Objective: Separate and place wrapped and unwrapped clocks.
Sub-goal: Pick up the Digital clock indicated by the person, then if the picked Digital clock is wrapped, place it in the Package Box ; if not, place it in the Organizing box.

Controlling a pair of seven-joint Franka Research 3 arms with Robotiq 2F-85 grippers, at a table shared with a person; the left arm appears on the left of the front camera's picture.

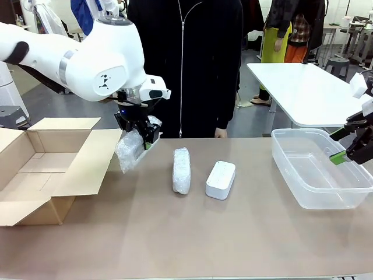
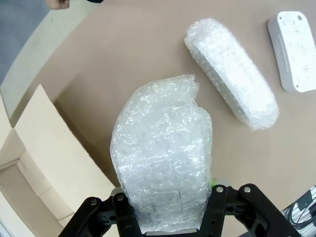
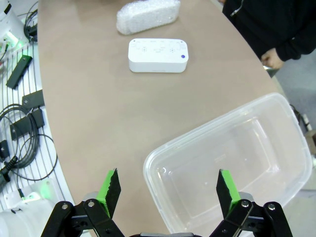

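- My right gripper [image 3: 168,185] hangs above the near corner of the clear rectangular plastic tub [image 3: 232,163]; its two green-padded fingers stand wide apart with nothing between them.
- My left gripper [image 1: 139,134] is clamped on the upper end of one oblong clock bundle in whitish bubble wrap [image 2: 163,163]; the bundle hangs below the fingers, tilted, clear of the tan table top [image 1: 175,233].
- The held bundle is just beside the inner flap of the open brown cardboard box [image 1: 87,163]; it is above the flap's edge rather than inside the box; the box stands at my left end of the table.
- The tub stands at my right end of the table, well apart from the box; its rim faces up.
- The second oblong bubble-wrapped clock bundle [image 1: 181,170] lies flat near the middle of the table, long axis running away from me.
- The bare white rounded-rectangular plastic clock [image 1: 221,179] lies just beside that bundle on its right; the two are apart, not touching; the top face carries small buttons and one blue dot in the right wrist view.
- Both resting clocks lie between the box and the tub.
- A person in a black zipped jacket [image 1: 186,58] stands at the far edge; one hand [image 1: 220,133] sits at the table's far rim.
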